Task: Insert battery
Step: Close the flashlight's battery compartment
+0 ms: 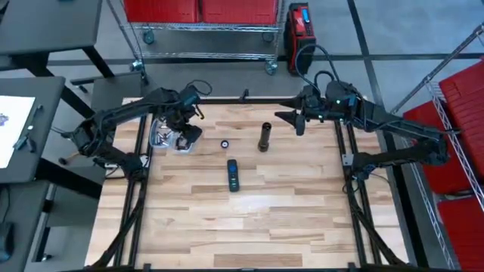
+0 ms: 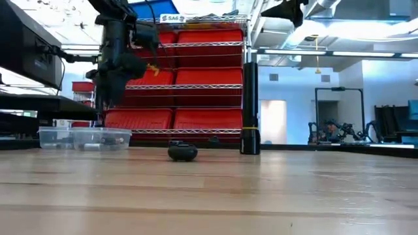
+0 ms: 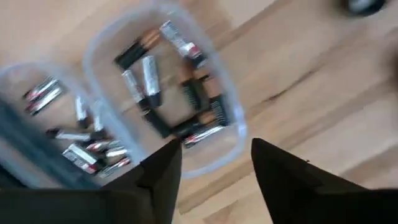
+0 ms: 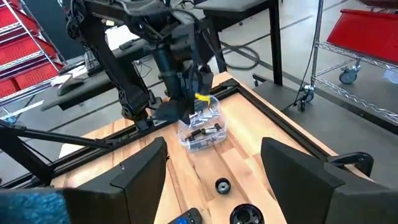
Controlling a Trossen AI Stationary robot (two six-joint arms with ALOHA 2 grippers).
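High view: the wooden table [image 1: 249, 219] fills the middle, and behind it stands a wire rack with red bins [image 1: 198, 9]. The left arm reaches in from the far-left corner, its left gripper [image 1: 184, 136] hanging over two clear plastic containers [image 1: 165, 136] set side by side near the table's far-left edge. The right arm is held high over the far-right corner, and its right gripper [image 4: 214, 163] has its fingers spread wide around nothing. A black flashlight body [image 1: 265, 137] stands upright mid-table, with a slim dark blue-marked object [image 1: 233, 174] lying nearer the front and a small round cap [image 1: 224, 143] between the containers and the flashlight. The left gripper's fingers are parted and empty above the batteries [image 3: 149, 81] heaped in the containers.
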